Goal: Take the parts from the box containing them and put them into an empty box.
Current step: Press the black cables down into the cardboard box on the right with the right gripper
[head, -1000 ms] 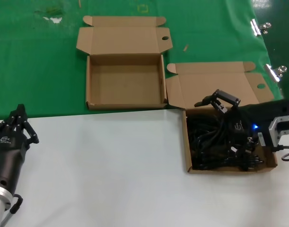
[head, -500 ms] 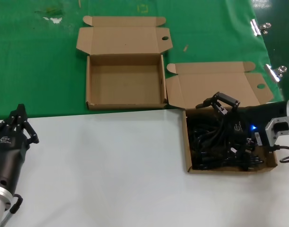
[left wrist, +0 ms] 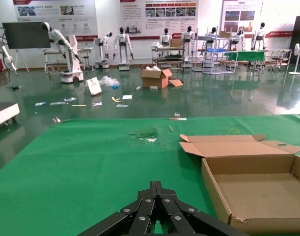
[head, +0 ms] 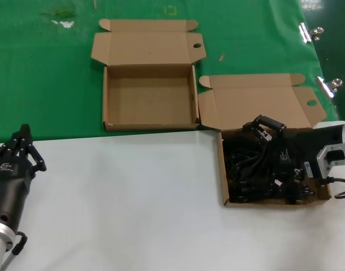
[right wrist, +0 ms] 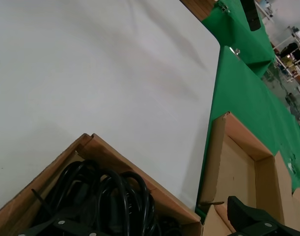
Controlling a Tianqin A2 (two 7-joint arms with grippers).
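1. My landmark is the box containing them (head: 224, 169), the carton on the white table surface (head: 132, 197) with its flap lid laid back onto the green mat (head: 48, 73). The parts (head: 257, 175) fill it as one dense black tangle, reaching nearly to every wall.
2. Against the picture from a second ago, the right gripper (head: 263, 127) has come lower and slightly back toward the right side of this carton. It now sits at the far rim, just over the cords, where before it stood a little higher above them.
3. Its fingers stand apart, one above and one below; I see no cord between them. In the right wrist view only a black finger (right wrist: 253, 216) shows beside the cords, so I cannot tell whether it touches them.
4. The cords themselves look unmoved.
5. The empty box (head: 107, 96) lies beyond and left of the full carton, on the mat, floor bare, lid hinged open away from me. Its near right corner sits just beside the full carton's flap.
6. Left of the full carton, I have a broad stretch of white table.
7. The left gripper (head: 22, 148) is parked far left of the carton at the table's edge, unchanged, fingers drawn together to a point.
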